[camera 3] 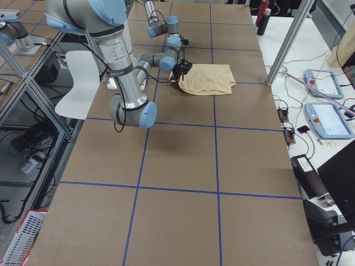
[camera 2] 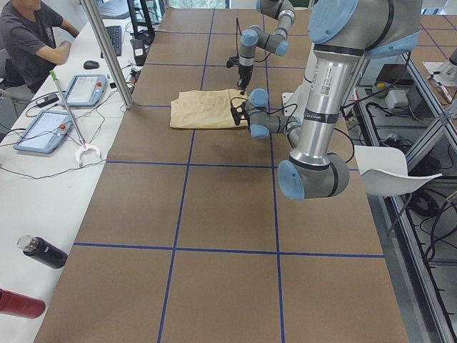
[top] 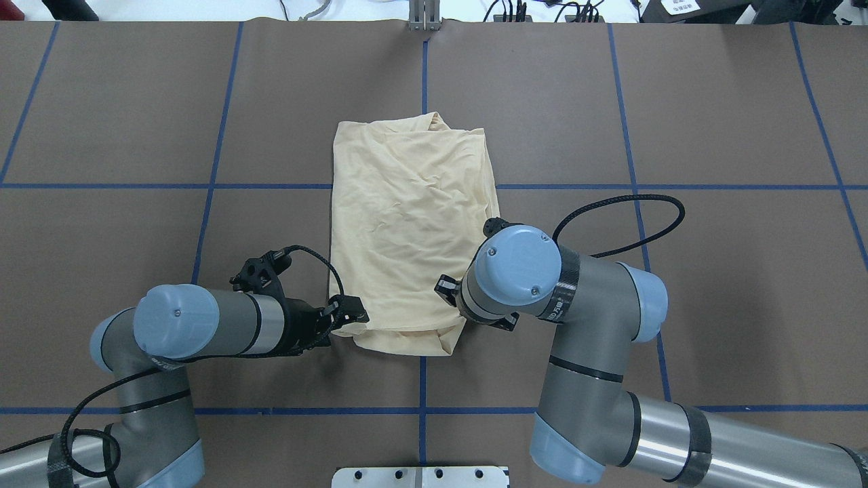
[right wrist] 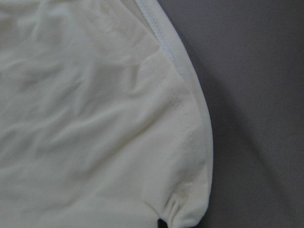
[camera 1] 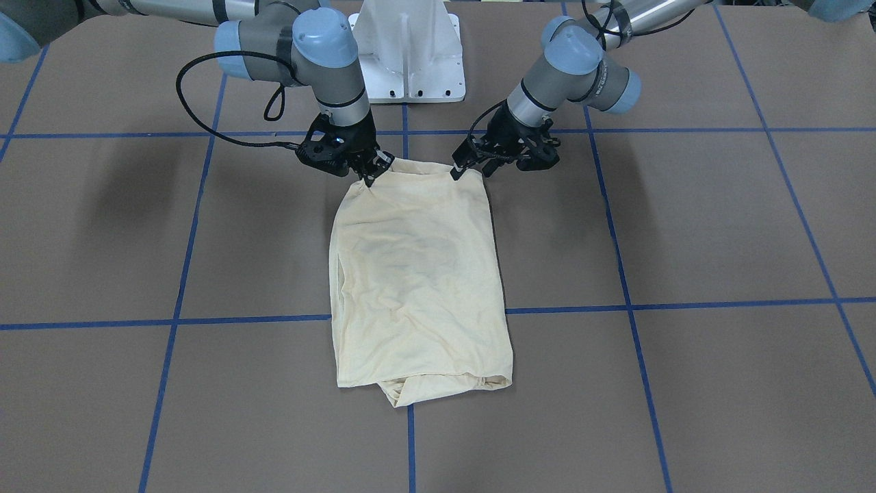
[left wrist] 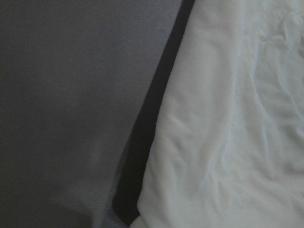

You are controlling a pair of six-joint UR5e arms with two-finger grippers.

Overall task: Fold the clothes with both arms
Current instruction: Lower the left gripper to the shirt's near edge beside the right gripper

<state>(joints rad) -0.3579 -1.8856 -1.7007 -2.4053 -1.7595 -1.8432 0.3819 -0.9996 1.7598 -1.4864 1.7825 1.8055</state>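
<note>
The shirt [camera 1: 417, 274], folded narrow, is laid centrally toward the table's [camera 1: 684, 226] robot-side edge. Its corners there are clamped by the left gripper [camera 1: 467, 168] and right gripper [camera 1: 373, 172]. It is judged light and limp, best held at the corners.

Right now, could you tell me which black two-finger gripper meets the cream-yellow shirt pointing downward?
The right gripper: its wrist stands upright over the shirt corner, while the left gripper comes in sideways.

A cream shirt [top: 413, 224] lies folded on the brown table [top: 712, 271]. The left gripper [top: 352, 316] pinches its near left corner; the right arm [top: 519, 266] covers the other.
</note>
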